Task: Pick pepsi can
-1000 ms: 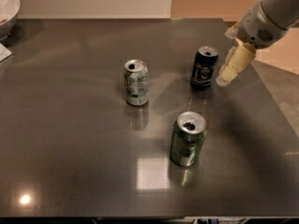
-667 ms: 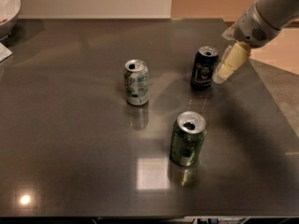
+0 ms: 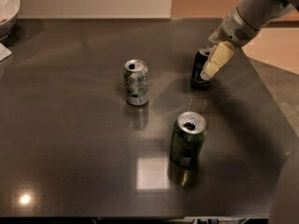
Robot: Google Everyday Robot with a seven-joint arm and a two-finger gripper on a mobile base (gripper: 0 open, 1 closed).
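Observation:
The pepsi can (image 3: 195,72) is dark blue and stands upright at the back right of the dark table (image 3: 70,139). My gripper (image 3: 209,69), cream-coloured at the end of a grey arm coming in from the upper right, is at the can's right side. It overlaps the can's top and right half in this view. Part of the can's front and the right part of its silver top are hidden behind the gripper.
A white-and-green can (image 3: 136,82) stands upright left of the pepsi can. A dark green open can (image 3: 187,140) stands nearer the front. A white bowl (image 3: 7,6) sits at the back left corner. The table's right edge runs diagonally just past the pepsi can.
The gripper has moved left, from just right of the pepsi can to overlapping it. The cans have not moved.

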